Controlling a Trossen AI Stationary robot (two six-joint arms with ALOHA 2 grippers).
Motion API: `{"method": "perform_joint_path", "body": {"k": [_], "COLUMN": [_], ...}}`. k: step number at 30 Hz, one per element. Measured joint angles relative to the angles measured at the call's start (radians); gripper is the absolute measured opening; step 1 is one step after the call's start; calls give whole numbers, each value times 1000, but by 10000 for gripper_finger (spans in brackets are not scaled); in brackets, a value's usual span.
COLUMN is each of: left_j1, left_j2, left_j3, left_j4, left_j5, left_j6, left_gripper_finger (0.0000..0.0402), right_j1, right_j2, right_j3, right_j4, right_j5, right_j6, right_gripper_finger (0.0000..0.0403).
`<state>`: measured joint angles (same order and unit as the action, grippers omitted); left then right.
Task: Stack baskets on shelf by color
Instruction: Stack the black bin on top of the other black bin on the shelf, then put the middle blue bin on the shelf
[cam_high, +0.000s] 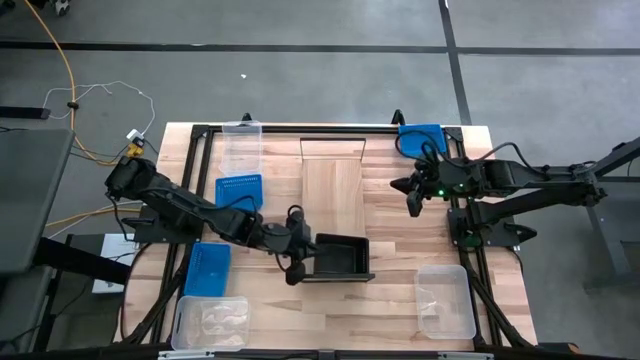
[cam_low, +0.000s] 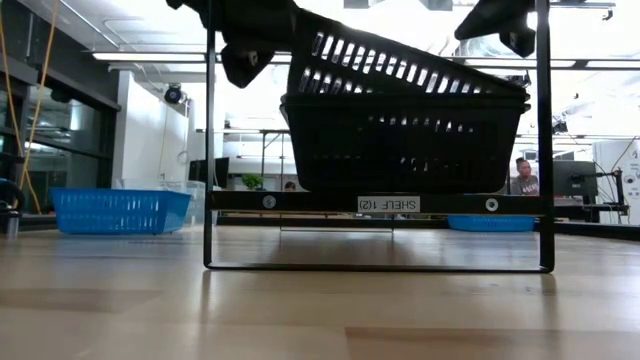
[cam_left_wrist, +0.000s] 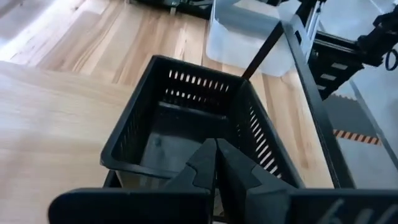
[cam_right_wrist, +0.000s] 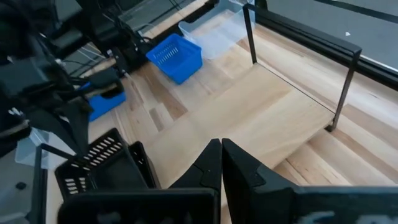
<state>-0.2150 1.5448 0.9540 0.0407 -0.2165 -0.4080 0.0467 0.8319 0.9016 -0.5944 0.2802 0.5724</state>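
Note:
Two black perforated baskets sit nested at the near end of the shelf (cam_high: 335, 190). The lower one (cam_low: 400, 145) rests on the shelf board (cam_low: 300, 203). The upper one (cam_low: 400, 65) lies tilted in it, its left end raised. My left gripper (cam_high: 305, 255) is shut and stands at that raised left end, reaching in from the table's left; its wrist view looks past the shut fingers (cam_left_wrist: 216, 149) into the basket (cam_left_wrist: 186, 124). My right gripper (cam_high: 413, 200) hangs shut above the table's right side, away from the baskets. My left gripper comes slanting down from the table's left, over the upper black basket's left end rim (cam_left_wrist: 134, 163). The fingers themselves hide the spot, so I cannot tell whether they touch the rim. Nothing shows between them.
Blue baskets lie at the left (cam_high: 238, 188) (cam_high: 207, 268) and at the far right (cam_high: 420, 135). Clear baskets stand at the far left (cam_high: 242, 145), near left (cam_high: 210, 322) and near right (cam_high: 445, 298). The shelf's thin dark posts (cam_low: 210, 150) rise beside the black baskets.

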Motion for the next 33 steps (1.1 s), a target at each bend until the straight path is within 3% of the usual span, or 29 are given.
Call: {"method": "perform_joint_path", "body": {"k": [12,14,19,22,26,33], "left_j1": [43,62,137,177,219,230], "left_j2": [0,-7,-160,-273,-436,-628], "left_j3": [-75,-75,-75,-75,-74,-74], "left_j4": [92,88,74,49,32,35], "left_j5": [-34,-34,-33,-32,3,107], "left_j6": [21,30,33,56,61,72], "left_gripper_finger": [0,0,0,0,0,0], "right_j1": [0,0,9,51,104,187], "right_j2": [0,0,52,112,240,489], "right_j3": [0,0,0,0,0,0], "right_j4": [68,56,-167,-251,-252,-67], "right_j5": [-1,-41,-259,-316,-409,-433], "right_j6": [-3,39,209,263,348,273], "right_gripper_finger": [0,0,0,0,0,0]}}
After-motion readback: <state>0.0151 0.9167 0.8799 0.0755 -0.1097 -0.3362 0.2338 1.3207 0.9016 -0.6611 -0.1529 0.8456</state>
